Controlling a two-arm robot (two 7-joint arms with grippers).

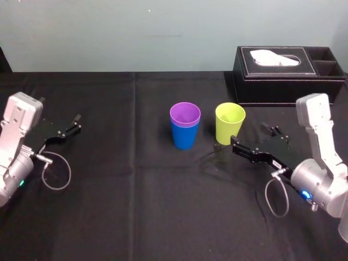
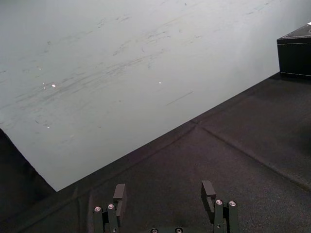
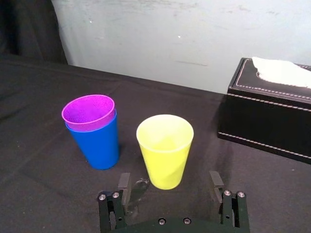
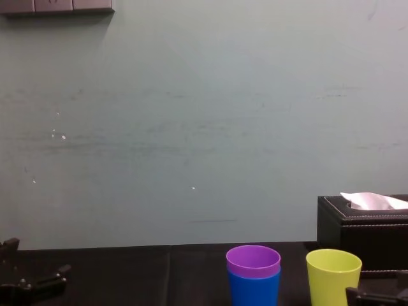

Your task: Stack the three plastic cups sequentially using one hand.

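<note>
Two of three cups nested already: purple cup (image 1: 185, 114) seated inside blue cup (image 1: 184, 137), purple rim riding just above the blue one, upright near mid desk (image 1: 136, 190). Counts as first stacking step done, judging from the layout.

One cup left out: yellow-green cup (image 1: 229, 124), upright and empty, just beside the nested pair on the robot's right, not touching it. Black tissue box (image 1: 288, 73) further back on the right, well apart, not part of the job.

Right pincer (image 3: 168, 180) low at the desk, released, fingers spread wide with the yellow-green cup's base framed between them in the wrist view. No contact visible. Cannot tell whether already flanking the cup or just short of it. Nothing grasped.

Left pincer (image 2: 164, 191) parked far out on the left over bare desk, fingers apart, holding nothing.

Remaining, as a judgement: close on the yellow-green cup, lift, carry over the purple rim, drop in straight. Roughly halfway through. Main risk: nudging the light cup over before the squeeze, or clipping the nested pair on the way across.
</note>
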